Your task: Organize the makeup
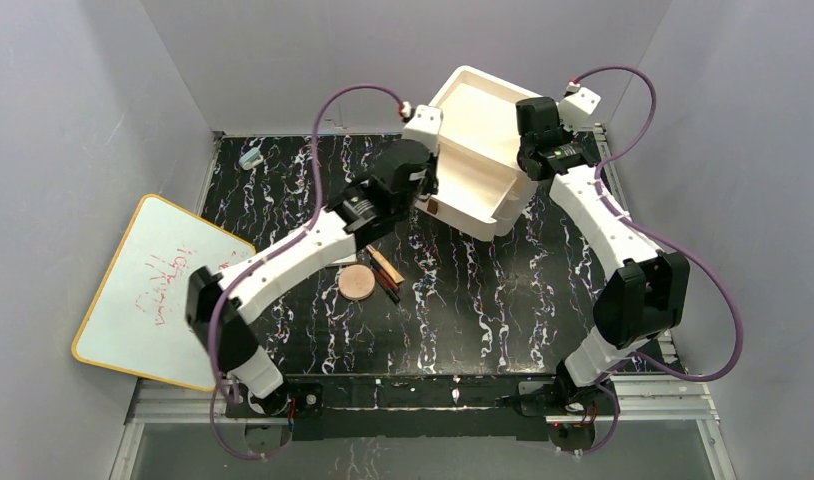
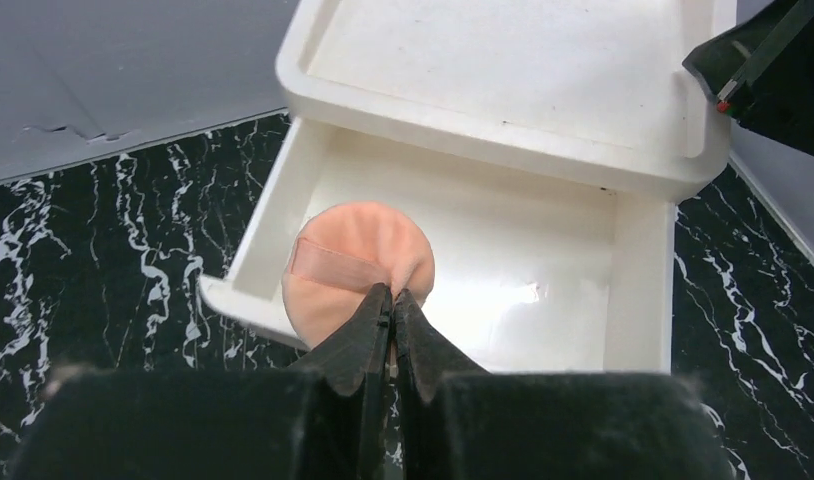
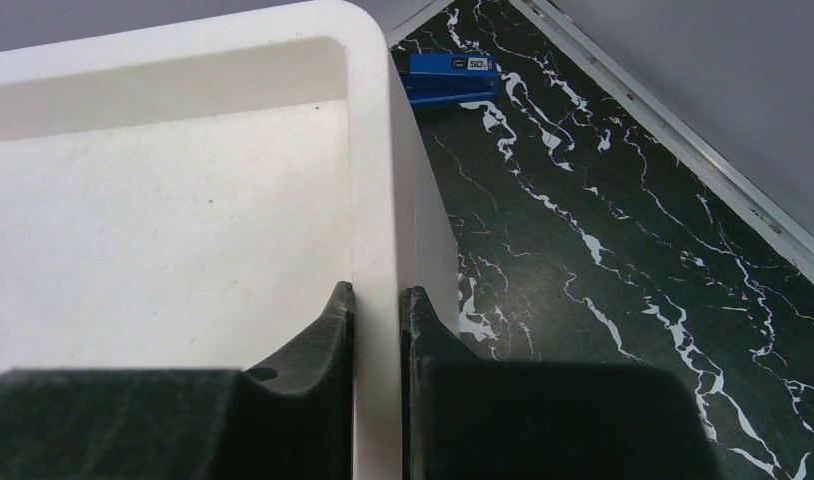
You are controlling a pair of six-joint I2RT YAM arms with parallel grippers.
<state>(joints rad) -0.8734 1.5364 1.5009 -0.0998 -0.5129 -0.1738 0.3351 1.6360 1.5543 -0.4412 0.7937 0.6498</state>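
At the left gripper (image 2: 393, 303): jaws pressed together, pinching the near edge of 1 round copper-pink puff (image 2: 355, 268) with a ribbon band across its face. The puff hangs over the near left corner of the open drawer (image 2: 503, 250), partly above the drawer floor and partly above its front wall. Whether it touches the wall cannot be told. Drawer interior: bare, white, glossy.

At the right gripper (image 3: 378, 300): 2 fingers (image 3: 313, 340) set narrow, 1 on each side of the right rim wall of the white box (image 3: 163, 220), both against it, clamping the rim. The inner finger sits over the box's recessed top. The outer finger hangs outside the wall, above the table.

White box: far side of the black marble table (image 1: 483, 300), right of centre, turned at an angle, with the drawer standing out toward the near side.

Loose makeup, on the table near and left of the drawer, beside the left forearm:
- 1 round tan-pink disc (image 1: 359, 282).
- Thin black-and-red pencils (image 1: 388, 272) just right of the disc, partly under the arm, count unclear.

Other items:
- 1 small light-blue object (image 1: 250, 157) at the far left corner of the table.
- 1 blue object (image 3: 448, 75) marked 50, on the table just past a corner of the box, seen from the right wrist only.
- 1 whiteboard (image 1: 153, 290) with red scribbles, lying askew over the table's left edge.
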